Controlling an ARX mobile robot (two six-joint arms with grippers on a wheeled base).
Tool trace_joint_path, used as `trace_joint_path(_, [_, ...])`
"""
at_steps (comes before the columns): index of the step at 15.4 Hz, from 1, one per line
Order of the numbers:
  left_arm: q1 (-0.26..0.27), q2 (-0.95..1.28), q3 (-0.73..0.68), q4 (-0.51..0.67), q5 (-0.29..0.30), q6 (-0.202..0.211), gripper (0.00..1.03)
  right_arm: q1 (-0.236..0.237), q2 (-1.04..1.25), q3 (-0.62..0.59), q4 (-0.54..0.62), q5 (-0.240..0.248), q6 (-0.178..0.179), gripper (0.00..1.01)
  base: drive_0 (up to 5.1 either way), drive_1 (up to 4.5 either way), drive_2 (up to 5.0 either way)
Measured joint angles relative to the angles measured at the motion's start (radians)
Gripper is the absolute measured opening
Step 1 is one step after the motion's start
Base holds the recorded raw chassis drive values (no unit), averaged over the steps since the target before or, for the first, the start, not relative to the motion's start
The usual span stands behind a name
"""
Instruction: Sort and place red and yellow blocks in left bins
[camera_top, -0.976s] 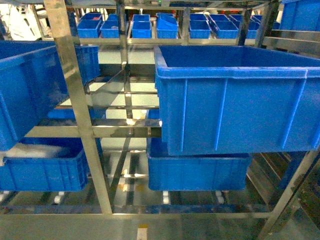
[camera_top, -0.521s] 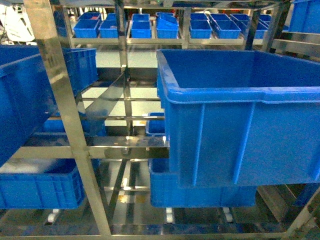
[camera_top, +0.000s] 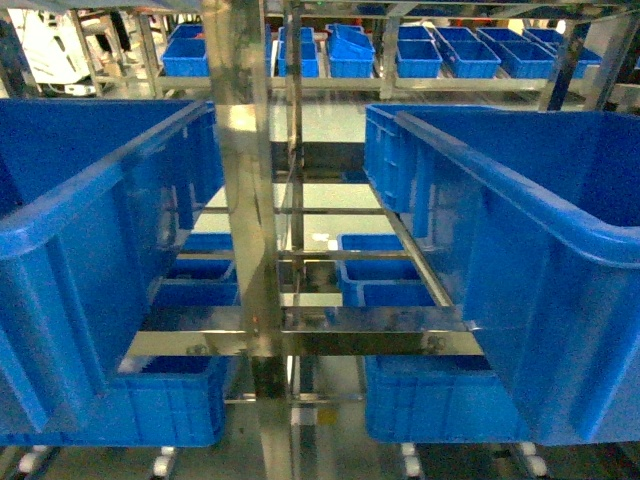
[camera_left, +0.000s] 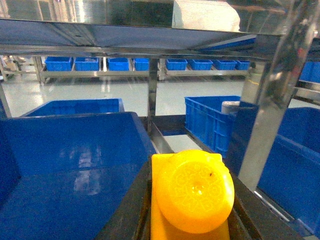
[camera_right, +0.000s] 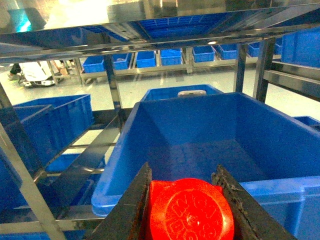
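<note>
A yellow block (camera_left: 197, 192) with a round stud facing the camera fills the left wrist view, and my left gripper (camera_left: 192, 167) is shut on it. It hangs beside the right rim of a deep blue bin (camera_left: 75, 150). My right gripper (camera_right: 183, 175) is shut on a red block (camera_right: 187, 212), held just short of the near rim of another blue bin (camera_right: 210, 135). In the head view a large blue bin (camera_top: 90, 210) stands on the left and another (camera_top: 540, 230) on the right. Neither gripper nor any block shows there.
A steel rack post (camera_top: 245, 250) stands in the middle of the head view, with a cross bar (camera_top: 330, 343) between the bins. More blue crates (camera_top: 390, 275) sit on the lower shelf. A row of small blue bins (camera_top: 350, 55) lines a far rack. A steel post (camera_left: 272, 105) rises right of the yellow block.
The head view has swung: the big right bin slid further right, the left bin grew larger, and the steel post now stands at centre.
</note>
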Motion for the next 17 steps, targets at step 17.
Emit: trace_joint_path(17, [-0.001, 0.0, -0.001, -0.001, -0.002, 0.0, 0.27, -0.217, 0.636, 0.266, 0.129, -0.295, 0.134, 0.29, -4.1, 3.95, 0.7])
